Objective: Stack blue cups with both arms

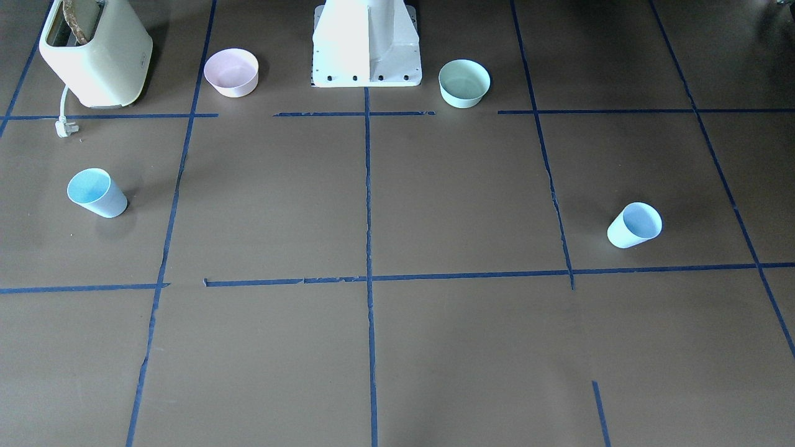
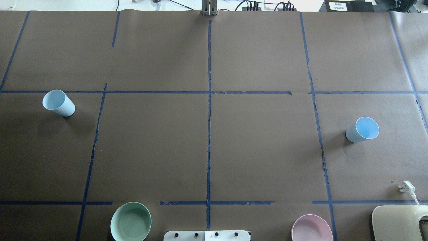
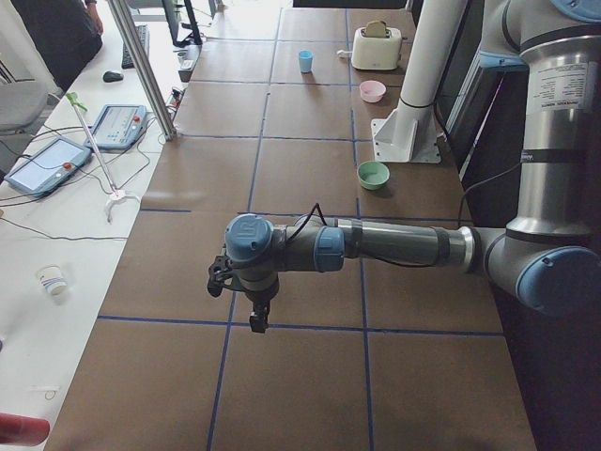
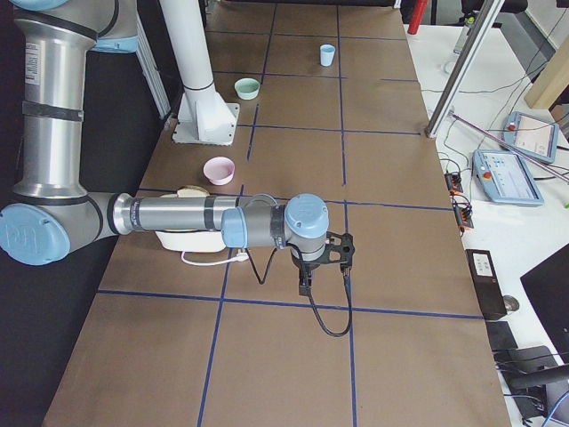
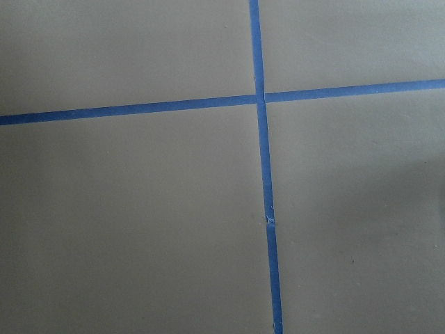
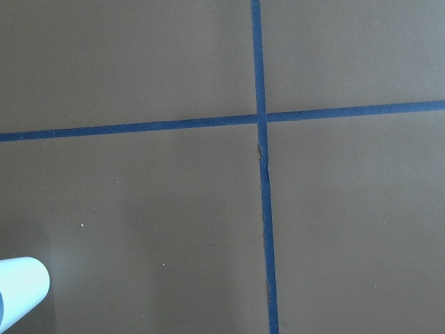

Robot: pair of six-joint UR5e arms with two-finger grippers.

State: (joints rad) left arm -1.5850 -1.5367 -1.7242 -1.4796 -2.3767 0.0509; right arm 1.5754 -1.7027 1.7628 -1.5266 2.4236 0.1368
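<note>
Two blue cups stand upright, far apart, on the brown table. One is on my left side, the other on my right side. My left gripper shows only in the exterior left view, held above the table. My right gripper shows only in the exterior right view, also above the table. Both are open. Neither holds a cup. The right wrist view shows the edge of a cup at its bottom left.
A mint-green bowl and a pink bowl stand beside the white pedestal base. A cream toaster with its loose plug stands on my near right. Blue tape lines cross the table.
</note>
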